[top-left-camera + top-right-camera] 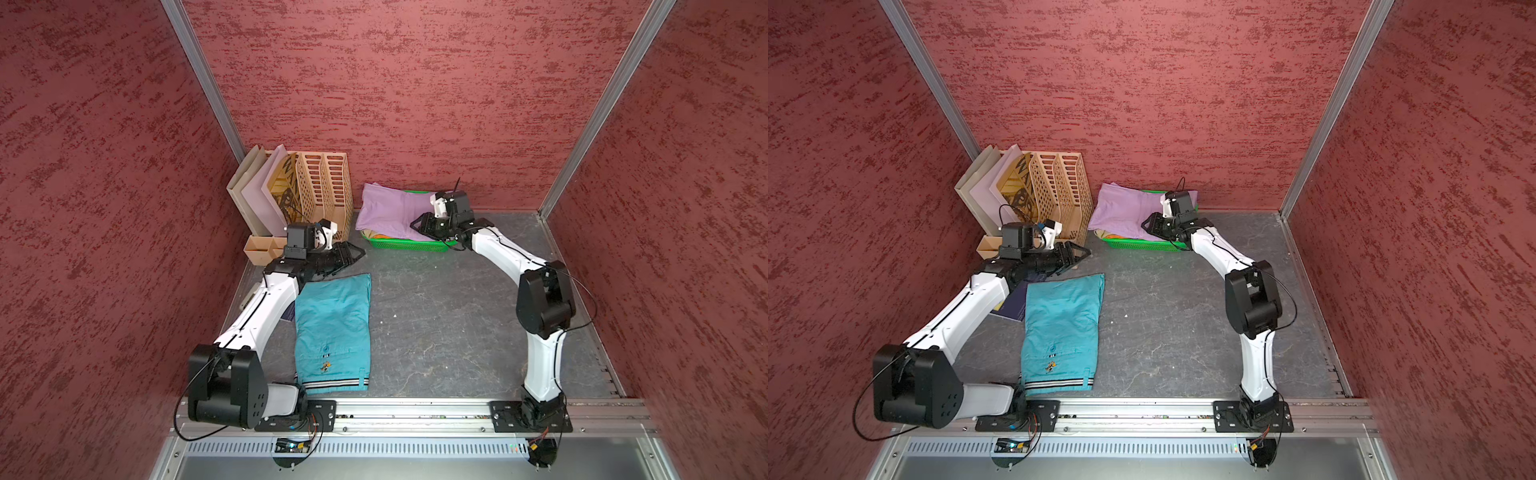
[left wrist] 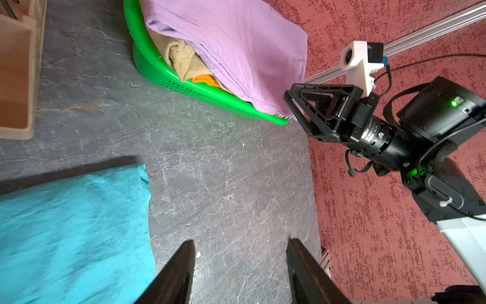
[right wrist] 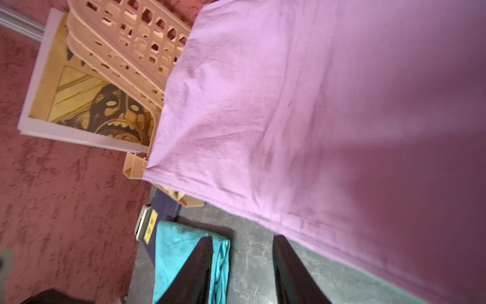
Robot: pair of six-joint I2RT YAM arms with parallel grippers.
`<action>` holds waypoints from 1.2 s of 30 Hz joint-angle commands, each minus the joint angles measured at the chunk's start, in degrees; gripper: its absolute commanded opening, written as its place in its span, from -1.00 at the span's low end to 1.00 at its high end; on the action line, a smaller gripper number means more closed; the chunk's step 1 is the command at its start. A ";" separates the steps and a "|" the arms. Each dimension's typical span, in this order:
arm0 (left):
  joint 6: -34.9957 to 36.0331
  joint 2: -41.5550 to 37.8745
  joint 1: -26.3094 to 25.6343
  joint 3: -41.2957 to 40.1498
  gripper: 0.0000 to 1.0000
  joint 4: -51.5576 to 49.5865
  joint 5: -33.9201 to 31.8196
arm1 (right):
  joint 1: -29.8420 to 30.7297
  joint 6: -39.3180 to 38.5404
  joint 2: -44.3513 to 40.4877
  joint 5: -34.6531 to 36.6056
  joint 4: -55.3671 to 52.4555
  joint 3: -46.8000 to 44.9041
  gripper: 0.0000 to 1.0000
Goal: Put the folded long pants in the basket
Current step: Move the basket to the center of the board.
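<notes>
Three pairs of folded pants are stacked in the green basket [image 1: 409,246] at the back of the table [image 1: 449,316]. The lilac pants [image 1: 388,212] lie on top and spill over the basket rim on the side facing the peach file rack [image 1: 328,187]. In the left wrist view the khaki pants [image 2: 184,58] show bunched under the lilac layer. A sliver of the orange pants [image 2: 205,79] peeks out below them against the perforated green wall.

The fourth pair, the teal pants [image 1: 332,328], is outside the basket. It lies flat on the table beside the left arm, with its black-and-white striped waistband toward the front rail; both top views show it [image 1: 1061,328]. A dark blue booklet [image 1: 1011,305] sits just beside it under that arm.

The left gripper [image 2: 240,252] hovers over bare table past the leg end of the teal pants, between the file rack and the basket. Its fingers [image 2: 181,265] are spread, with nothing between them.

The right gripper [image 3: 243,250] is at the end of the basket nearest its own arm, close against the hanging edge of the lilac pants [image 3: 315,118]. Whether it touches the cloth I cannot tell. Its jaws stand apart with only table and an edge of the teal pants showing in the gap, so it pinches nothing. In a top view it sits low over the basket's near corner [image 1: 1144,224].
</notes>
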 commanded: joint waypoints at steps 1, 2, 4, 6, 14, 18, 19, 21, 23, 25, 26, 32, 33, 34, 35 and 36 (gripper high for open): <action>-0.15 -1.19 -0.38 -0.48 0.18 -0.62 -0.13 | -0.31 -5.85 5.73 3.56 -11.94 7.40 -0.19; 0.01 -1.21 -0.41 -0.44 0.18 -0.61 0.10 | -0.30 -6.14 6.40 3.70 -12.20 8.05 -0.19; 0.25 -1.20 -0.50 -0.48 0.18 -0.81 0.10 | -0.38 -6.28 7.30 5.21 -12.73 8.53 -0.22; 0.26 -1.20 -0.57 -0.73 0.18 -0.60 0.05 | -0.47 -6.96 9.09 5.92 -14.90 10.51 -0.24; 0.51 0.00 -0.78 -1.01 0.18 -0.61 0.24 | -0.82 -8.86 12.34 5.64 -18.18 11.65 -0.24; 0.34 0.18 -1.11 -1.37 0.18 -0.21 0.06 | -0.82 -10.62 10.90 4.19 -22.89 8.98 -0.25; 0.32 0.26 -1.19 -1.45 0.18 -0.11 0.05 | -0.79 -11.93 10.16 4.20 -24.07 7.76 -0.25; 0.25 0.28 -1.30 -1.36 0.18 -0.12 0.07 | -0.83 -14.18 8.15 4.19 -25.15 4.19 -0.27; 0.34 0.43 -1.54 -1.19 0.18 -0.02 0.14 | -0.89 -16.58 5.34 4.19 -24.92 -0.71 -0.28; 0.12 0.58 -1.62 -0.95 0.18 0.36 0.18 | -1.09 -17.98 2.36 3.86 -24.33 -5.39 -0.28; -0.05 0.91 -1.61 -0.64 0.18 0.47 0.12 | -1.27 -18.39 0.68 3.34 -24.08 -7.84 -0.28; 0.14 2.64 -2.20 1.57 0.18 -0.05 1.13 | -2.25 -17.31 -11.30 0.65 -20.71 -22.31 -0.29; 0.11 2.80 -2.20 1.68 0.18 -0.08 1.32 | -2.33 -17.21 -13.62 -0.07 -20.26 -24.56 -0.28; 0.24 2.85 -2.26 1.92 0.18 -0.04 1.63 | -2.33 -17.27 -15.72 -0.30 -20.39 -26.33 -0.28; 0.33 2.90 -2.46 2.20 0.18 -0.19 1.78 | -2.40 -17.46 -17.55 -0.22 -20.97 -27.41 -0.27; 0.58 3.12 -2.67 2.55 0.18 -0.44 2.10 | -2.49 -17.94 -19.10 -0.07 -21.60 -28.29 -0.27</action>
